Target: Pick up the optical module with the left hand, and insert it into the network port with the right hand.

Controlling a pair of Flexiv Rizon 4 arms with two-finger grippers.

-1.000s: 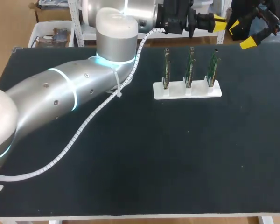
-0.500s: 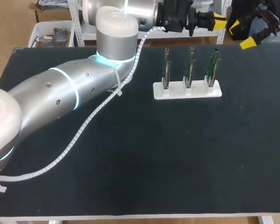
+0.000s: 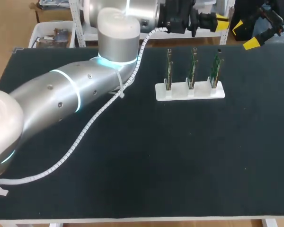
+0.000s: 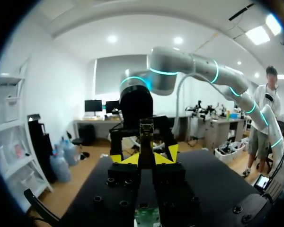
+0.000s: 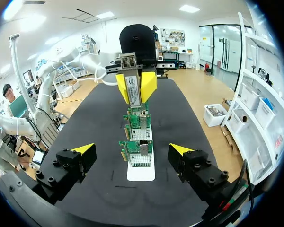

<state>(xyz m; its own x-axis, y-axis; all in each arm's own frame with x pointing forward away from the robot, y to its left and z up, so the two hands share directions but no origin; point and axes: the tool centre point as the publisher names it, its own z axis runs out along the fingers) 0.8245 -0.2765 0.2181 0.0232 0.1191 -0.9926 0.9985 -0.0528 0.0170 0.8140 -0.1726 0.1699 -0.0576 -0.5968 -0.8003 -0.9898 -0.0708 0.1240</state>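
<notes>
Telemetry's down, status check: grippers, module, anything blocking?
Left gripper shut on optical module. Right gripper open, facing it. Network cards upright in holder. Nothing between grippers.

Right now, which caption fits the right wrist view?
Left gripper holds the optical module beyond the row of network cards, facing the open right gripper.

Surface: matte black tabletop (image 3: 180,156) | near edge: pale rim strip (image 3: 132,221) | light: even, faint sheen on the black top

The light is bright and even and comes from above, so the black table (image 3: 180,165) shows almost no shadows, while the silver left arm (image 3: 61,94) carries soft white glare at nine o'clock.
</notes>
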